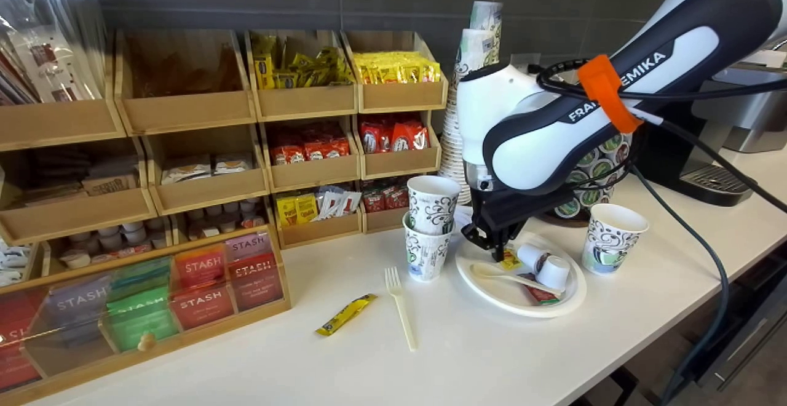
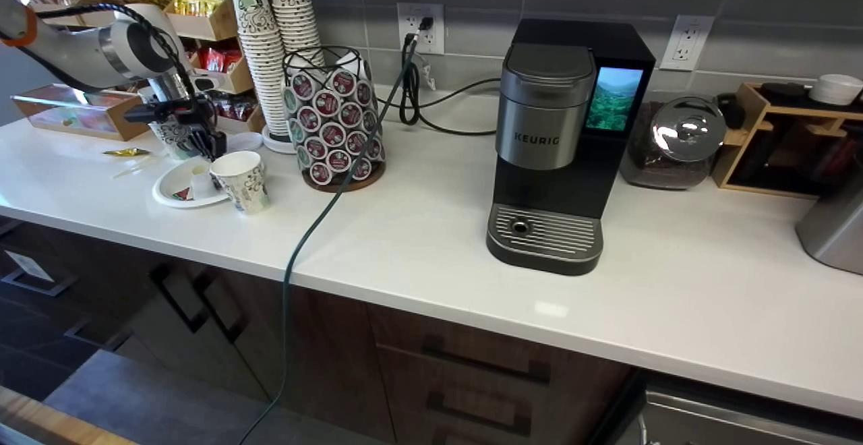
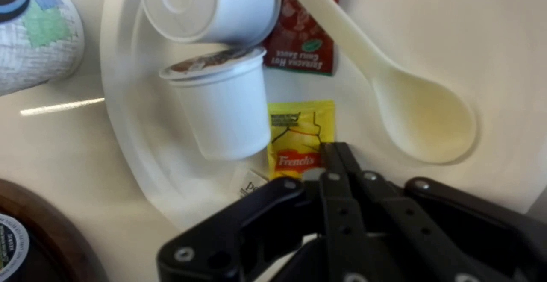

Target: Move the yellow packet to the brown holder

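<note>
The yellow packet point(image 1: 510, 259) is a small sachet with a red French's label. It lies on the white plate point(image 1: 522, 310) beside the white pods, and shows in the wrist view point(image 3: 301, 133). My gripper point(image 3: 336, 146) is low over the plate with its fingers together. The fingertips overlap the packet's right edge; I cannot tell whether that edge is pinched between them. In both exterior views the gripper point(image 1: 500, 256) points down into the plate, and the packet is hidden in an exterior view point(image 2: 214, 154). The brown holder point(image 1: 310, 109), a tiered wooden rack, stands against the wall.
On the plate are white pods point(image 3: 226, 115), a spoon point(image 3: 421, 119) and a red sauce packet point(image 3: 301, 38). Stacked cups point(image 1: 427, 252) stand between plate and holder; another cup point(image 1: 613, 240) stands beyond. A yellow-green packet point(image 1: 346, 315) and fork point(image 1: 401, 310) lie nearby. A pod holder point(image 2: 337, 128) is behind.
</note>
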Motion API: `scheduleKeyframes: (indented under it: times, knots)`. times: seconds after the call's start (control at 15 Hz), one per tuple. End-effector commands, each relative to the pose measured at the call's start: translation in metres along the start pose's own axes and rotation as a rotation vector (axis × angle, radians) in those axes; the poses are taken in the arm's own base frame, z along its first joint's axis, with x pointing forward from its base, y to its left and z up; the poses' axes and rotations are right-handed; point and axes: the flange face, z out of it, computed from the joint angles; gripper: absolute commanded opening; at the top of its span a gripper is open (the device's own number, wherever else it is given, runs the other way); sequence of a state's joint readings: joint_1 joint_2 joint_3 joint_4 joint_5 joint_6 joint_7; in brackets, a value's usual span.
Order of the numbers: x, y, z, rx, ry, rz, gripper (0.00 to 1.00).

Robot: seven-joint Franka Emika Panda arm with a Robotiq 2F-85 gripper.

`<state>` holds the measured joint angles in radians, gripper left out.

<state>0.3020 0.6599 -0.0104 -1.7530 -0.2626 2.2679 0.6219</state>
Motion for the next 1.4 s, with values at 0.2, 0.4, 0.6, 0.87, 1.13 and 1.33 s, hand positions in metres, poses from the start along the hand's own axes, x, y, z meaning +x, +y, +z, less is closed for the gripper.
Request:
scheduleKeyframes:
  times: [0.2,0.4,0.6,0.87,1.13,1.33]
  knots:
    - [-0.006,0.000,-0.009,0.023,-0.019,0.005,0.00]
    - [-0.028,0.016,-0.046,0.096,0.019,0.025,0.00]
    - [-0.044,0.032,-0.076,0.147,0.036,0.044,0.00]
    - [-0.062,0.048,-0.103,0.212,0.041,0.047,0.00]
    - [-0.074,0.057,-0.125,0.330,0.091,0.079,0.00]
    - [-0.080,0.062,-0.140,0.416,0.184,0.128,0.00]
